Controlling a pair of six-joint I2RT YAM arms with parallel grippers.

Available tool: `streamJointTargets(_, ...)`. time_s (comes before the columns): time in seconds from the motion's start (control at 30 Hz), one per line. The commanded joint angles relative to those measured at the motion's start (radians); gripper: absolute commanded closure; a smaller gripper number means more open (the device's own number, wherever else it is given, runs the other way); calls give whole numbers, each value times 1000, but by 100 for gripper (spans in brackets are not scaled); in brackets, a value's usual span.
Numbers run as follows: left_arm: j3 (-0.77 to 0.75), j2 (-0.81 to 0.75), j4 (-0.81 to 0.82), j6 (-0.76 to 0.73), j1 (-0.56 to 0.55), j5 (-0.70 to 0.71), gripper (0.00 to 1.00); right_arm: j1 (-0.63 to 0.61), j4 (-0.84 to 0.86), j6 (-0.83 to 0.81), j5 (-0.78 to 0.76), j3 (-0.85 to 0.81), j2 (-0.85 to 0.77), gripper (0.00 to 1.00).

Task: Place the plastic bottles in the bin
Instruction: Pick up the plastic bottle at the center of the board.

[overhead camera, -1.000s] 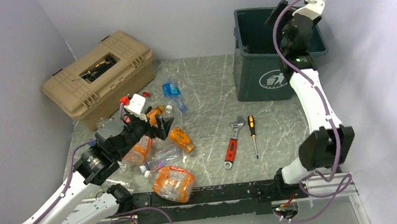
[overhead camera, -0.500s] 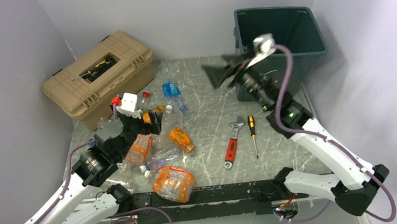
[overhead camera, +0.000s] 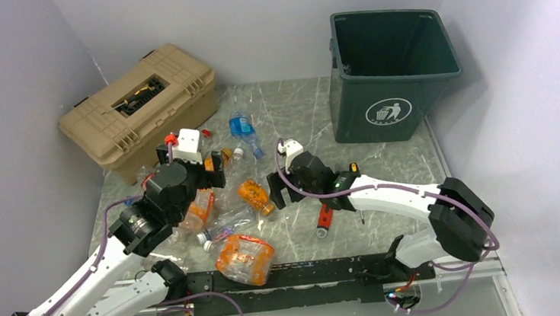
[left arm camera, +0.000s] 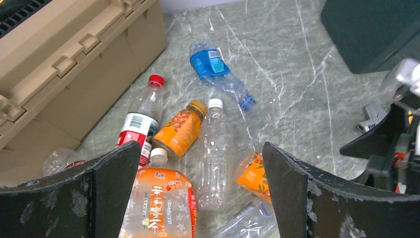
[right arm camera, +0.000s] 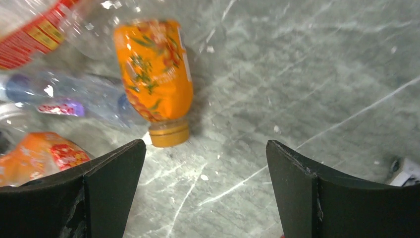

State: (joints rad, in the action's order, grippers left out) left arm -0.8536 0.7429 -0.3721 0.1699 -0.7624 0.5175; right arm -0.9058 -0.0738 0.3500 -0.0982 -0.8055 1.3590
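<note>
While the bottles (overhead camera: 244, 258) lie scattered over the left half of the worktop (overhead camera: 384, 164), none of them held, the bin (overhead camera: 395, 110) stands upright in the far right corner, well apart from them. Above the heap hangs the left end effector (left arm camera: 200, 148), jaws wide apart, a clear bottle (left arm camera: 214, 153) below the gap. Mid-worktop, the right end effector (right arm camera: 205, 146), jaws also apart, faces an orange bottle (right arm camera: 153, 74) cap-first. Beside the heap, the toolbox (overhead camera: 139, 109) fills the far left corner. The wrench (overhead camera: 326, 213) seems partly hidden under the right arm.

Pale lilac walls (overhead camera: 250, 30) enclose a grey, seemingly marble-veined tabletop (overhead camera: 296, 118).
</note>
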Motion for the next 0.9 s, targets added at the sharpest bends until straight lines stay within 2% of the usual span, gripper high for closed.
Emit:
streamJointTargets(0.0, -27, -22, 19, -1, 5, 13, 2, -1, 180, 33, 60, 58, 38, 3)
streamJointTargets(0.23, -31, -5, 14, -4, 3, -10, 2, -45, 307, 28, 151, 148, 85, 5)
streamJointTargets(0.5, -39, 16, 5, -7, 4, -46, 3, -59, 342, -1, 154, 117, 190, 6)
streamJointTargets(0.87, -39, 21, 5, -16, 2, -53, 3, -77, 391, -32, 100, 88, 287, 17)
